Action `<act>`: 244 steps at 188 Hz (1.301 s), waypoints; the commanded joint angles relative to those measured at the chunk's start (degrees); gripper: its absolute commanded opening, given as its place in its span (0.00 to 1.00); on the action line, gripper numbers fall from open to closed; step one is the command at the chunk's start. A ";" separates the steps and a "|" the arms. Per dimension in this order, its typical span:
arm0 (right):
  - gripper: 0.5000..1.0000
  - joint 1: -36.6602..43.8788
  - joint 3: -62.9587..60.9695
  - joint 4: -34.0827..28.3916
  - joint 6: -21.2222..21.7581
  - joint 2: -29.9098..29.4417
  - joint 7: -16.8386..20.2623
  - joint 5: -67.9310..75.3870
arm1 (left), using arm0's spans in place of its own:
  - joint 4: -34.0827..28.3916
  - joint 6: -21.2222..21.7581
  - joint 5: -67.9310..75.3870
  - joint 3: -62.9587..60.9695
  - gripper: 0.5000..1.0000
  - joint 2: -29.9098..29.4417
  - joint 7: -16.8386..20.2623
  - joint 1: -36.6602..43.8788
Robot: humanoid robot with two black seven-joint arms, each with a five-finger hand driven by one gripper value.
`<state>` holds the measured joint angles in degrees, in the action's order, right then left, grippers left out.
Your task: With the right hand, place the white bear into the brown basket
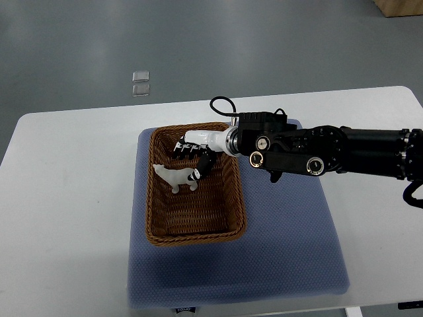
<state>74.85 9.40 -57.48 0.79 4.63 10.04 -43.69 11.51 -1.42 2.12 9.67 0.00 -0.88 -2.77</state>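
The white bear [174, 177] lies inside the brown basket [193, 232], in its upper-left part at centre frame, so placement appears essentially complete. The right hand [197, 158] hangs over the basket's upper rim with its dark fingers [204, 164] at the bear's rear end (whether they pinch it or merely touch it cannot be told). Remaining, by judgement: confirm release and withdraw the arm clear of the blue mat [291, 251] on the worktop [59, 218].

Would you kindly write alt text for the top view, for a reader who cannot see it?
The robot's right hand reaches from the right over a brown woven wicker basket, fingers touching a small white toy bear inside it. The basket sits on a blue padded mat on a white table. The left arm is out of view.
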 commanded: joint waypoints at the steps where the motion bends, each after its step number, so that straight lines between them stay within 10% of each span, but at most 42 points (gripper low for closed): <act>1: 0.57 0.39 -0.70 0.00 0.00 1.88 -0.11 0.01 | 0.00 0.01 -0.01 0.00 1.00 0.00 0.00 0.04; 91: 0.72 -10.33 -28.91 0.26 -0.61 12.69 -0.28 1.15 | 0.09 0.01 -0.01 0.00 1.00 0.00 0.00 0.04; 157: 0.73 -33.62 -73.81 3.60 -0.79 -1.11 -3.97 4.84 | 0.18 0.01 -0.01 -0.09 1.00 0.00 0.00 -0.05; 165: 0.86 -34.24 -76.36 4.83 -0.79 -2.07 -4.06 7.21 | 0.18 0.01 -0.01 -0.09 1.00 0.00 0.00 -0.05; 244: 0.86 -34.59 -81.82 14.32 -0.26 -2.43 -10.65 34.46 | 0.18 0.01 -0.01 -0.09 1.00 0.00 0.00 0.04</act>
<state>40.18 -72.29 -45.66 0.42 1.98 0.31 -11.73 11.60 -1.42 2.11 9.58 0.00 -0.88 -2.72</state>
